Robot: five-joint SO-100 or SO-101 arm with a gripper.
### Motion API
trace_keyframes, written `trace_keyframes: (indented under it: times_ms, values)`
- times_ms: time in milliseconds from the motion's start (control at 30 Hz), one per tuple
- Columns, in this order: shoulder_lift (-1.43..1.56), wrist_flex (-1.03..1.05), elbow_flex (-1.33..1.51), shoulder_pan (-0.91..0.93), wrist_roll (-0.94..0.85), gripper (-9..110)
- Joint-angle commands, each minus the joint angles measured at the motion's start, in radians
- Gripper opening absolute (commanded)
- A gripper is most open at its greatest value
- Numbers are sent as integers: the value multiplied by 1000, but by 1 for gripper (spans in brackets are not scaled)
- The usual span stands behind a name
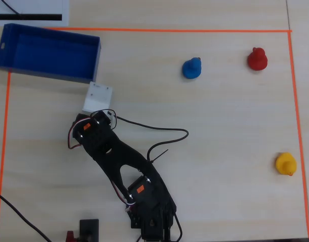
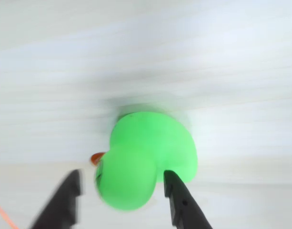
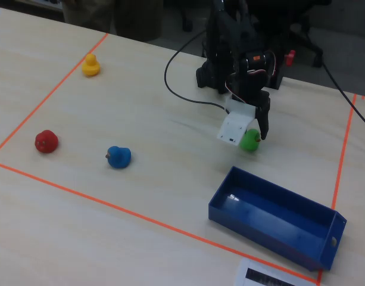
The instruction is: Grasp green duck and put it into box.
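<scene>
Green duck [image 2: 146, 160] held between closed fingers [image 2: 122, 191] | wrist view blurred | overhead: arm hides duck | box [image 3: 277, 217] apart

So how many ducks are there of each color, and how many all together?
Green duck: 1, between the gripper fingers in the wrist view
Blue duck: 1
Red duck: 1
Yellow duck: 1
Total: 4 ducks, none of them in the box
</scene>
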Motion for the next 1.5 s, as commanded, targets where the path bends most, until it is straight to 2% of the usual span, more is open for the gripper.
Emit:
trace_keyframes:
  times_ms: [0,167,267,433,567,633,833,1167,1467]
  values:
    - [-8,-21,-3,-12,-8,0]
    - [-3,-21,2,-15,5,0]
    - [46,49,-66,12,12,0]
    - [100,270,-407,89,8,0]
    - [-6,354,-759,115,32,0]
    - [-58,287,-825,114,63,0]
    - [-172,0,-765,77,63,0]
    - [-574,-69,-1154,63,-29,0]
    - [-753,-112,-1355,98,-137,0]
